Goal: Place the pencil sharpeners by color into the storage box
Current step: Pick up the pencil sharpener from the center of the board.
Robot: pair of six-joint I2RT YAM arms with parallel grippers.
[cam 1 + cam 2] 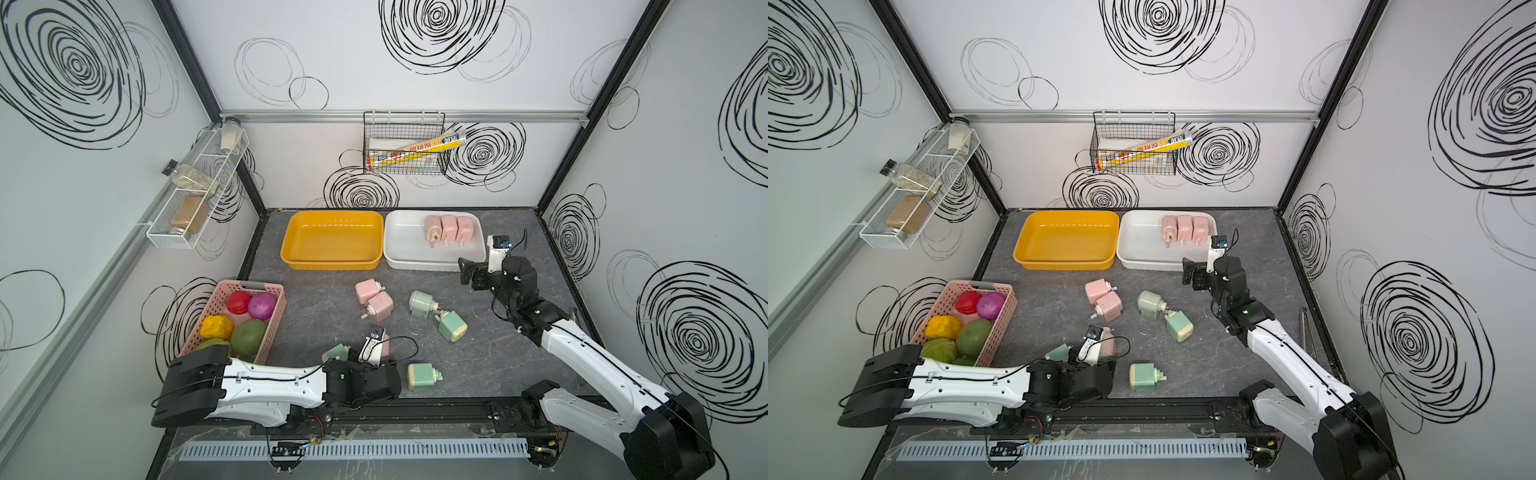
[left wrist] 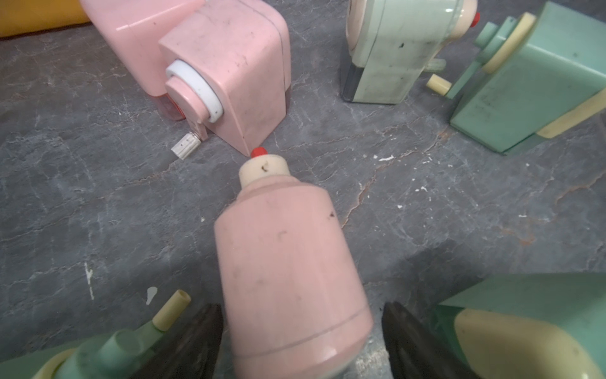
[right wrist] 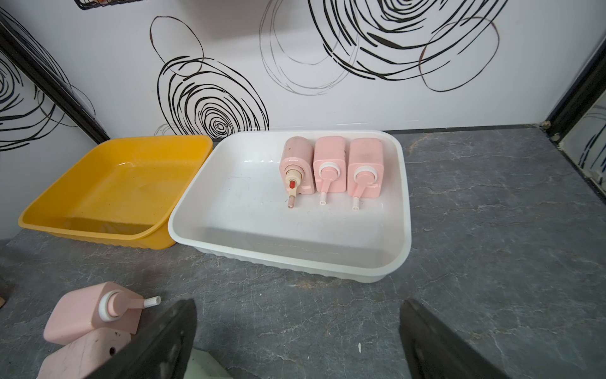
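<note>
The left arm point(image 1: 266, 384) lies low along the near edge of the surface point(image 1: 498, 357), reaching from near left toward the middle, with its wrist turned toward the far side. In the wrist view the left fingers point(image 2: 196, 344) stand on either side of a pink sharpener point(image 2: 288, 275) whose cream nozzle with a red tip points away from them. One finger is against its flank and a sliver of surface shows by the other, so I cannot tell whether it is gripped. A green sharpener point(image 1: 334, 353) lies just left of these fingers and another green sharpener point(image 1: 422, 376) just to their right.

The right arm point(image 1: 594, 361) rises from near right and reaches far and left. The right fingers point(image 1: 467, 268) are spread wide with nothing between them, close to the near right corner of the white box point(image 1: 409, 245).

That box sits at the far side, just beside a yellow box point(image 1: 332, 241) on its left. It holds three pink sharpeners point(image 1: 449, 228) in a row against its far right part, cranks pointing near.

Mid-surface, two more pink sharpeners point(image 1: 374, 299) lie touching each other. To their right lie two green sharpeners point(image 1: 436, 316), close together.

At the left stands a pink basket point(image 1: 274, 328) holding round toy fruits point(image 1: 249, 316) in red, magenta, yellow and green.
</note>
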